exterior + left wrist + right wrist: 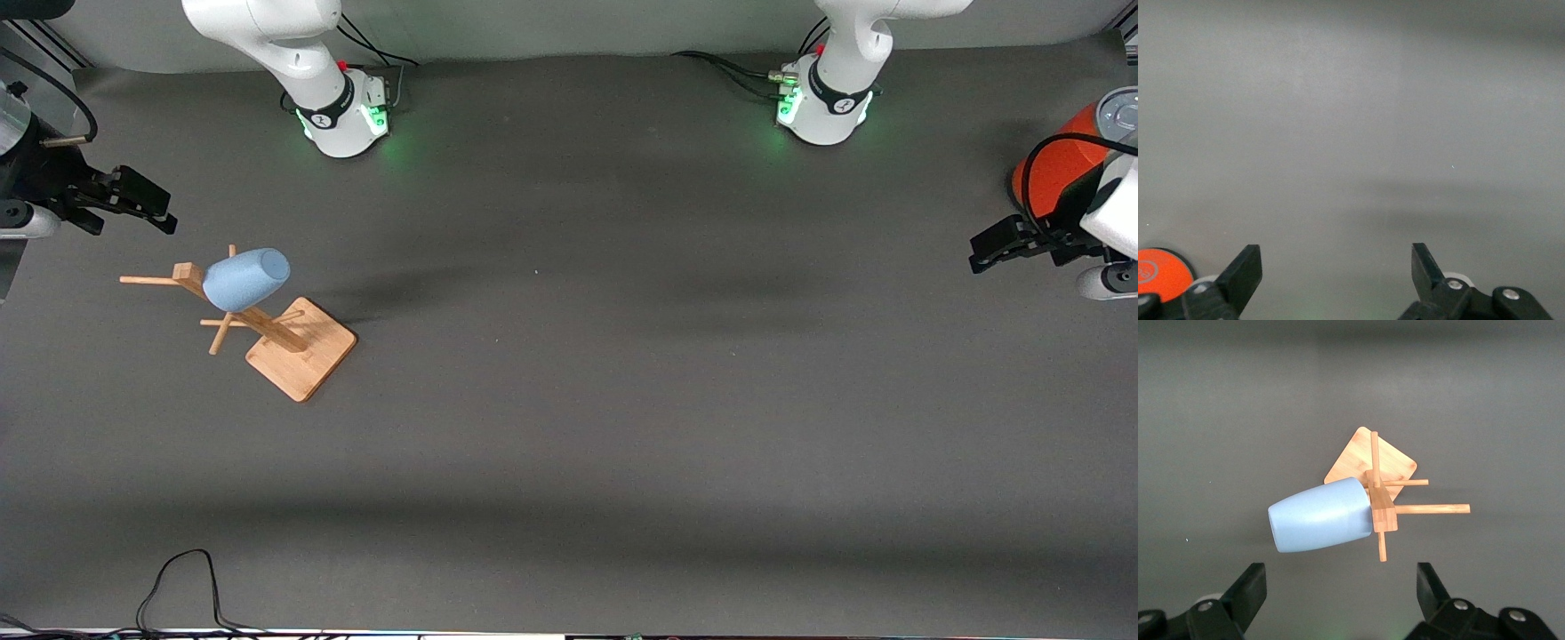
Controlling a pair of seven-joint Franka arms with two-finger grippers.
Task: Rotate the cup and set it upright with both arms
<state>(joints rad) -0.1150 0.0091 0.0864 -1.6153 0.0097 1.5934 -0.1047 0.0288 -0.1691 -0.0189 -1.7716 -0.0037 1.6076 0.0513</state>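
Front view gives us the whole table: the cup (246, 278) hangs on a peg of the wooden rack (267, 331) in the middle left of the frame, toward the right arm's end of the table, its rounded base pointing up and away from the post, its mouth against the post. We judge the task barely begun: the cup is on its peg, untouched, neither rotated nor stood upright. The right gripper (142, 206) hovers at the left edge of the frame, above the table near the rack but well apart from the cup; in the right wrist view its fingers (1248, 590) stand wide apart with nothing between them, the cup in the centre of that frame. The left gripper (1000, 246) waits at the right edge, beside the orange can (1062, 160), fingers (1245, 270) likewise spread and empty, bare table ahead. Everything remains: lifting the cup off the peg, passing it between arms, turning it, setting it mouth up.
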